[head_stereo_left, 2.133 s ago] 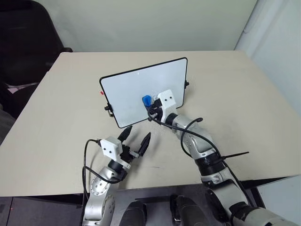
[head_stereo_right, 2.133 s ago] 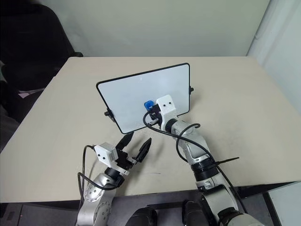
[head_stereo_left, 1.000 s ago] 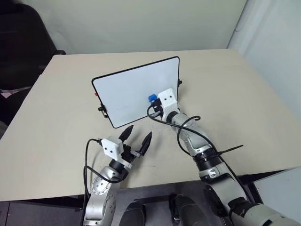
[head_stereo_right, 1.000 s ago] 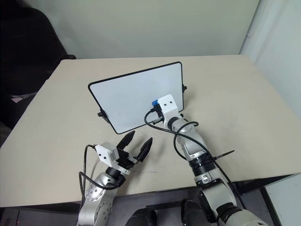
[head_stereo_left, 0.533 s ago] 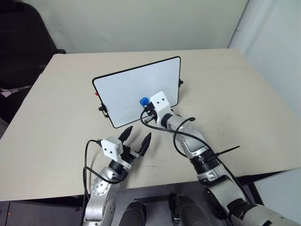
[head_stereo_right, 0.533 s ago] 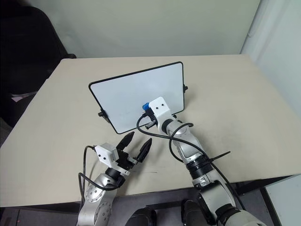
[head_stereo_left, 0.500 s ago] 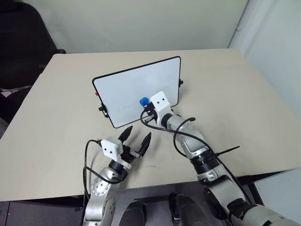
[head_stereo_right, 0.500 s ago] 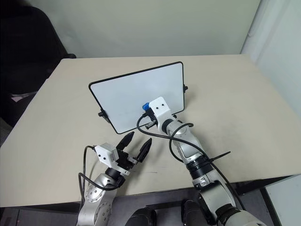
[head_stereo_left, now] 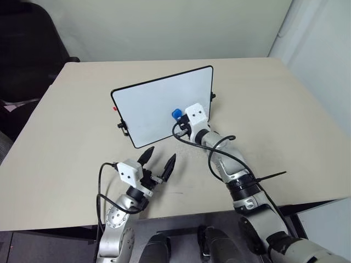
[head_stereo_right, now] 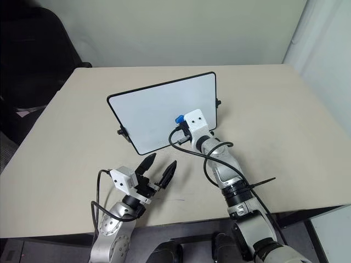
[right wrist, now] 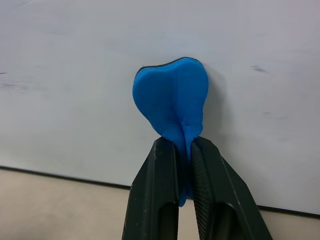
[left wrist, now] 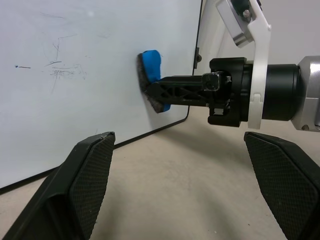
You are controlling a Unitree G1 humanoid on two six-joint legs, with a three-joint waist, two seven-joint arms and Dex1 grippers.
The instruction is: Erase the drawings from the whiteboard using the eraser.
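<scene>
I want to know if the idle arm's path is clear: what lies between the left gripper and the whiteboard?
Bare table, seen in the left eye view, separates the open left gripper from the whiteboard.

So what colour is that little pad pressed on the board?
Bright blue; the eraser shows best in the right wrist view.

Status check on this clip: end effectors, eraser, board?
Right end effector shut on eraser, pressed against whiteboard. Left end effector open, idle above the table. Only faint marks left; nothing in the way.
</scene>
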